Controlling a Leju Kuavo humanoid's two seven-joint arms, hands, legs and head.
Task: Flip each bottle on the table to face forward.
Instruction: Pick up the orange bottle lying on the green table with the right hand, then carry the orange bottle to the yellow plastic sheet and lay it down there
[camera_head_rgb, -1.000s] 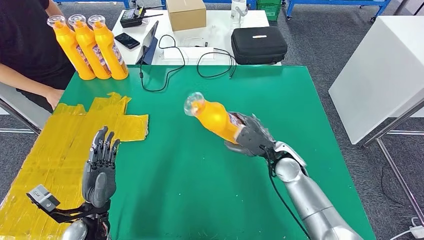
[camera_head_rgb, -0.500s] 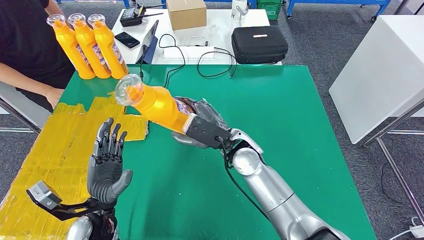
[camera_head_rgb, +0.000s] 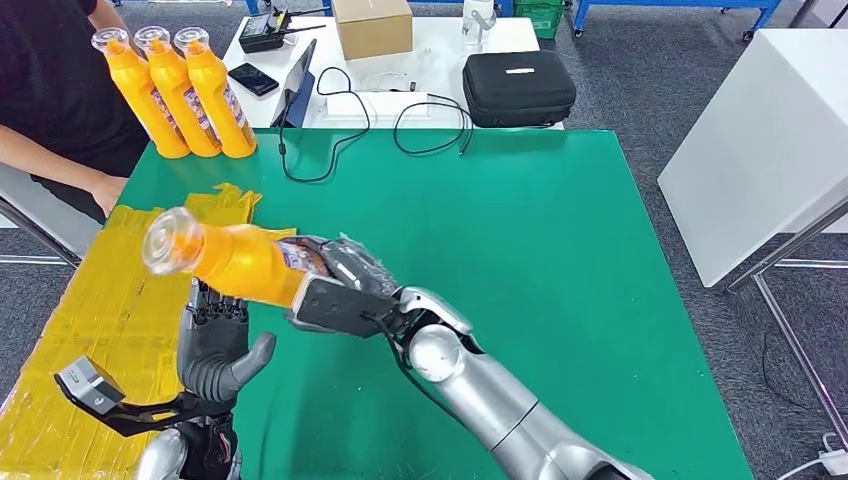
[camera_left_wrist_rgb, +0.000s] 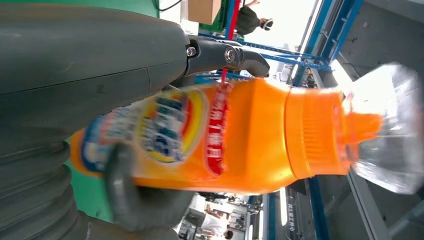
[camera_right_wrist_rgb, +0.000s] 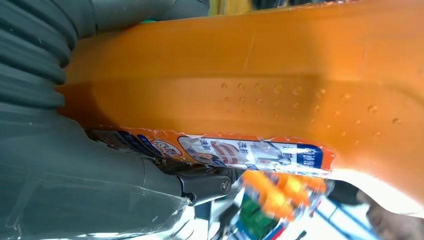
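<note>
My right hand (camera_head_rgb: 340, 290) grips an orange bottle (camera_head_rgb: 235, 262) with a clear cap (camera_head_rgb: 168, 240), held tilted in the air over the left side of the green table (camera_head_rgb: 560, 240). The bottle's label (camera_left_wrist_rgb: 172, 127) faces the left wrist camera; its back label (camera_right_wrist_rgb: 255, 152) runs past the right wrist camera. My left hand (camera_head_rgb: 215, 345) is raised just below the bottle, palm up, fingers apart, holding nothing. Three more orange bottles (camera_head_rgb: 175, 90) stand side by side at the table's far left corner.
A yellow taped patch (camera_head_rgb: 100, 300) covers the table's left part. A person in black (camera_head_rgb: 55, 100) stands at the far left. Behind the green table, a white table (camera_head_rgb: 430, 50) carries a black case (camera_head_rgb: 517, 90), a cardboard box (camera_head_rgb: 372, 27), cables and a phone.
My right arm has swung the bottle leftward from the table's middle to above my left hand. The left hand has risen a little.
</note>
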